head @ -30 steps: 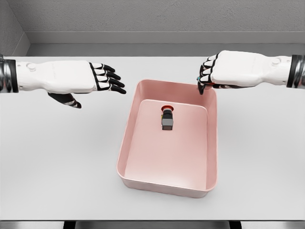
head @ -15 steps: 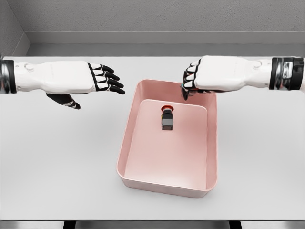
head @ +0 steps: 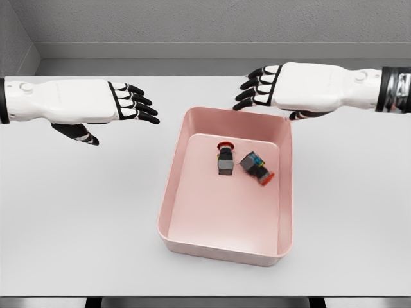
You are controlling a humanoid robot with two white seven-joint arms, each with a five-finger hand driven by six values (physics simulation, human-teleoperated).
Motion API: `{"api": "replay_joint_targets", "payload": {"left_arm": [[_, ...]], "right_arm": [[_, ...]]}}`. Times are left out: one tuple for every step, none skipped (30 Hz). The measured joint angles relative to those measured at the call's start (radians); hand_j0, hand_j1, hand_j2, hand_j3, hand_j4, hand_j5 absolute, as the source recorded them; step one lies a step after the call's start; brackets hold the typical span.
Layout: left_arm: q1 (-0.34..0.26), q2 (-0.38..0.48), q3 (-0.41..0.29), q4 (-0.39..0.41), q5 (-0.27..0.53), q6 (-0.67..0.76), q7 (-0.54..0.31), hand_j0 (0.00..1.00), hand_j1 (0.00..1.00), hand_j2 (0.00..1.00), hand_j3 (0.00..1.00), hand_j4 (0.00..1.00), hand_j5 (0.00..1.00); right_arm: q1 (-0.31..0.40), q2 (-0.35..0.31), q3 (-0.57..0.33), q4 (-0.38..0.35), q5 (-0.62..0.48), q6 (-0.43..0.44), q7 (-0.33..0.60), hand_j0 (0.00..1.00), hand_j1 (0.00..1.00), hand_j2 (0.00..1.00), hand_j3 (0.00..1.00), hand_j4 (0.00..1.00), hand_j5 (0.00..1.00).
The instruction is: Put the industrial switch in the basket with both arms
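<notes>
A pink basket [head: 171, 192] stands mid-table. Inside it, near the far wall, lies a grey industrial switch [head: 225, 158] with a red button. A second switch [head: 256, 168], dark with teal and red parts, lies tilted just right of the first. My right hand [head: 252, 90] hovers over the basket's far rim, fingers spread and holding nothing. Off to the left of the basket, my left hand [head: 131, 110] hangs above the table with its fingers extended and nothing in them.
The basket sits on a white table [head: 83, 212] whose front edge runs along the bottom of the view. A grey wall rises behind the table's far edge.
The right hand's fingers went from curled to spread, and a second switch now lies in the basket. The left hand drifted slightly left.
</notes>
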Motion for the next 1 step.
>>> {"api": "replay_joint_targets", "payload": {"left_arm": [[0.0, -0.001, 0.0, 0.0, 0.001, 0.0, 0.0, 1.0, 1.0, 1.0, 1.0, 1.0, 1.0]], "right_arm": [[0.017, -0.029, -0.006, 0.001, -0.001, 0.0, -0.004, 1.0, 1.0, 1.0, 1.0, 1.0, 1.0]]}}
